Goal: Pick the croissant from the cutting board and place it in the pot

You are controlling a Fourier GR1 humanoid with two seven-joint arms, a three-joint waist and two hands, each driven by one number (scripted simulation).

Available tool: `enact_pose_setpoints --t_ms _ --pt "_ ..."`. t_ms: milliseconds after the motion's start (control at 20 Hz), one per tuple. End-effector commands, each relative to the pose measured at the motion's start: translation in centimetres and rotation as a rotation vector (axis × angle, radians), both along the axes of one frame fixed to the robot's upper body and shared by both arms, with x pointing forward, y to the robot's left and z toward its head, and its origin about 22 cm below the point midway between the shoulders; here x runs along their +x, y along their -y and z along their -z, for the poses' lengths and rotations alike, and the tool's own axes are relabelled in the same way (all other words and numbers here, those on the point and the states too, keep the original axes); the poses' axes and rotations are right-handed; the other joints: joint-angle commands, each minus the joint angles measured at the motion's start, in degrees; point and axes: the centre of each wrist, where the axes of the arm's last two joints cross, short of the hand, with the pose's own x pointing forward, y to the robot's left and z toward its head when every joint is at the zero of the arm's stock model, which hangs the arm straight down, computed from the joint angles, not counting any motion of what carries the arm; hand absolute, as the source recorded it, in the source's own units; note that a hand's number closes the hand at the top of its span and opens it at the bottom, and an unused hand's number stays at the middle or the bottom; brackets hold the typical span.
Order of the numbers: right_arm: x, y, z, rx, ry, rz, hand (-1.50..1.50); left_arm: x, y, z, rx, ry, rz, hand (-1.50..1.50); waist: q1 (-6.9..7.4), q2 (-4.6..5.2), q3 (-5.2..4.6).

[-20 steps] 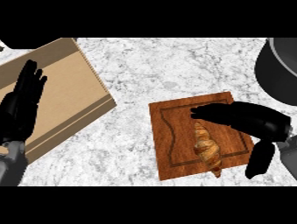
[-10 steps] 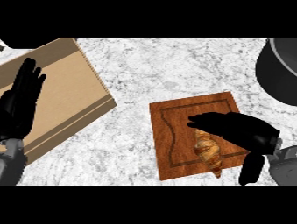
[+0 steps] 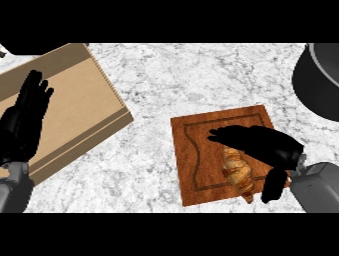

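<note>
Right hand (image 3: 264,146): now lower than a second ago, fingers spread open above croissant (image 3: 238,172) | croissant: on cutting board (image 3: 201,150), ungrasped | pot (image 3: 331,80): well apart | stage: grasp imminent | left hand (image 3: 20,122): resting open.

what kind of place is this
Most likely a kitchen counter: a marble-patterned countertop carries a wooden cutting board with a croissant on it, and a dark pot stands at the right edge. The right hand is over the croissant.
</note>
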Motion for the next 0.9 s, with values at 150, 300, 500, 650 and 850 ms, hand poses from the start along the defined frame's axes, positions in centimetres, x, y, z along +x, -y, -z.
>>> enact_pose_setpoints --t_ms 150,300,500,650,850 --pt "-0.2 -2.1 2.2 -0.044 0.002 0.023 -1.50 1.0 -0.3 -1.0 0.003 -0.002 0.010 0.00 -0.04 0.01 -0.01" --pt "0.0 -1.0 3.8 -0.058 -0.002 0.029 -1.50 -0.8 -0.6 -1.8 0.006 -0.012 0.017 0.00 0.13 -0.03 0.01" --pt "1.1 -1.2 4.8 -0.057 0.050 -0.086 1.50 0.9 -1.3 0.9 -0.004 -0.010 0.013 0.00 0.24 0.16 0.00" --pt "1.8 -2.9 4.0 -0.062 0.085 -0.126 1.50 2.0 -1.2 -1.0 -0.005 0.015 0.003 0.00 0.05 0.09 -0.01" --pt "0.0 -2.7 5.3 -0.044 0.077 -0.119 1.50 0.1 -0.4 -0.9 0.004 -0.014 0.012 0.00 -0.06 -0.05 -0.01"
